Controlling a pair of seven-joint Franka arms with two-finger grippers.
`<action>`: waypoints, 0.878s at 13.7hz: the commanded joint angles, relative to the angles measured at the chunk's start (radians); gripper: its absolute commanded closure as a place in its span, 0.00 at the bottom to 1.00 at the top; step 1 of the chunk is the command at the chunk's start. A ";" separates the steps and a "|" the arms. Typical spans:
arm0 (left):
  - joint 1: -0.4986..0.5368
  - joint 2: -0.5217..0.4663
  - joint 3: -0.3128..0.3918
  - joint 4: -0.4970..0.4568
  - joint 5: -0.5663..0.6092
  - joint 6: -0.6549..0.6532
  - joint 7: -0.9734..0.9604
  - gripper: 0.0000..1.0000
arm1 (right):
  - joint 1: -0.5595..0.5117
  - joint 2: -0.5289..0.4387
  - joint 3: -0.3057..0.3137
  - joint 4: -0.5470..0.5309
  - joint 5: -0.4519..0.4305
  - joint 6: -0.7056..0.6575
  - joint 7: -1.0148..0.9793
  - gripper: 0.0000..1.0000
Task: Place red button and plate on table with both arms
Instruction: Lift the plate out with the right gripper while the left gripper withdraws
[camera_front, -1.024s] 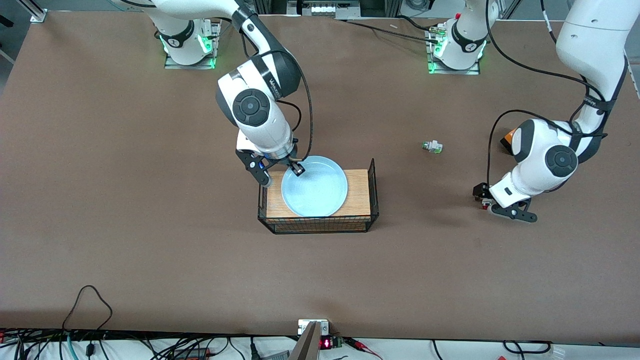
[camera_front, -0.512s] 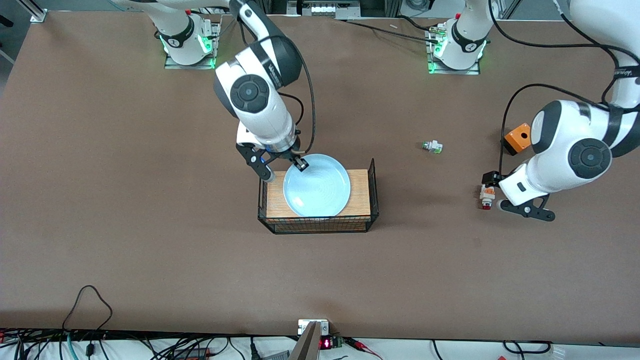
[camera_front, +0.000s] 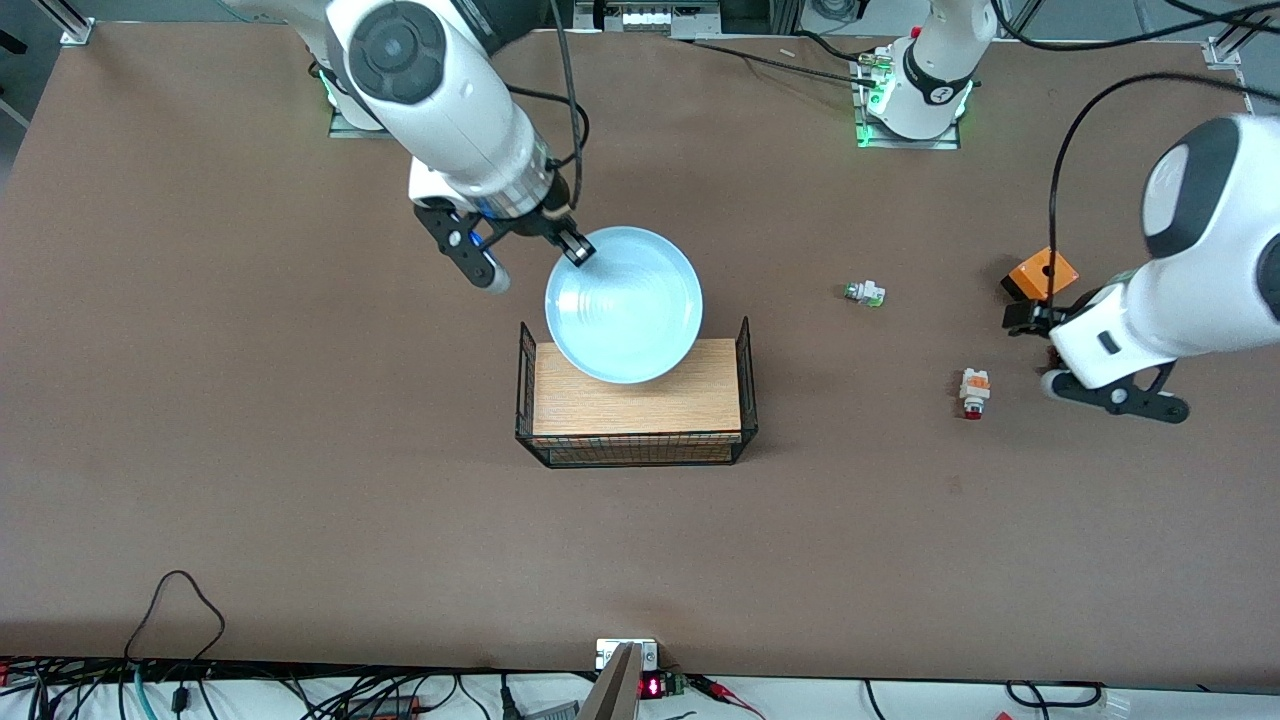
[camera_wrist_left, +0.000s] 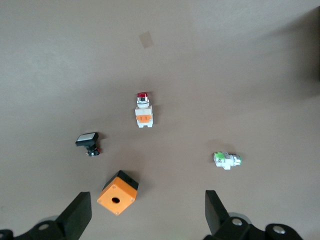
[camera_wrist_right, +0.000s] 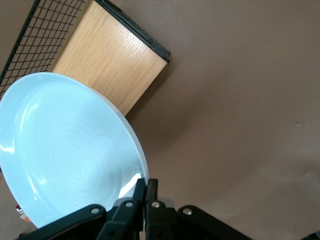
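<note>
The red button (camera_front: 974, 391) lies free on the table (camera_front: 300, 450) toward the left arm's end; in the left wrist view (camera_wrist_left: 143, 111) its red cap points away from its orange block. My left gripper (camera_front: 1037, 350) is open and empty, up in the air beside the button and over the orange box; its fingers stand wide apart in the left wrist view (camera_wrist_left: 145, 215). My right gripper (camera_front: 577, 250) is shut on the rim of the pale blue plate (camera_front: 623, 305) and holds it in the air over the rack's farther edge. The right wrist view shows the plate (camera_wrist_right: 65, 150) and the shut gripper (camera_wrist_right: 146, 187).
A black wire rack with a wood top (camera_front: 636, 405) stands mid-table under the plate, and shows in the right wrist view (camera_wrist_right: 107, 60). An orange box (camera_front: 1043, 273), a white-and-green button (camera_front: 865, 293) and a black button with a white cap (camera_wrist_left: 88, 142) lie near the red button.
My right gripper has lifted the plate off the rack and carried it toward the robots' bases. My left gripper has let go of the red button, which stays on the table, and has risen away.
</note>
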 joint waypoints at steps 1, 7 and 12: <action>0.010 -0.076 -0.019 0.027 -0.005 -0.080 0.005 0.00 | -0.121 -0.015 0.004 0.001 0.028 -0.034 -0.168 1.00; -0.181 -0.189 0.259 -0.038 -0.169 -0.043 -0.009 0.00 | -0.449 -0.004 0.007 -0.001 0.022 -0.074 -0.847 1.00; -0.323 -0.404 0.435 -0.410 -0.263 0.303 -0.080 0.00 | -0.572 0.010 0.007 -0.007 -0.120 -0.204 -1.231 1.00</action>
